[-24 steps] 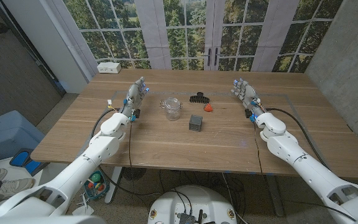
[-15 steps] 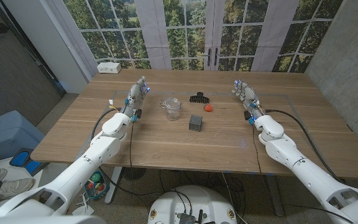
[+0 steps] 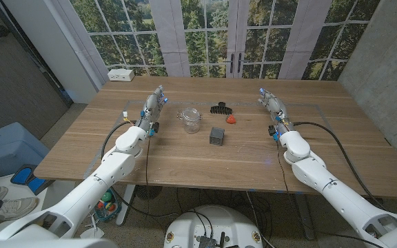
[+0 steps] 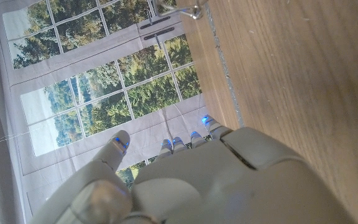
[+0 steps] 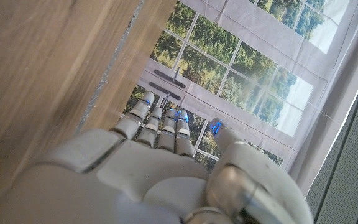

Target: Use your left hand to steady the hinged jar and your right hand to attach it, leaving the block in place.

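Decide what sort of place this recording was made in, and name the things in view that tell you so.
Probably an indoor test room or lab corner, not a home kitchen. A plain wooden table stands before a printed forest-window backdrop, with bare grey walls beside it, and just a few small items laid out, such as the jar and block.

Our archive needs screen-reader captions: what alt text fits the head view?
A clear glass hinged jar stands mid-table on a wooden table, a dark grey block nearby, a black hair claw clip behind. The left robot hand and right robot hand wait at either side, holding nothing.
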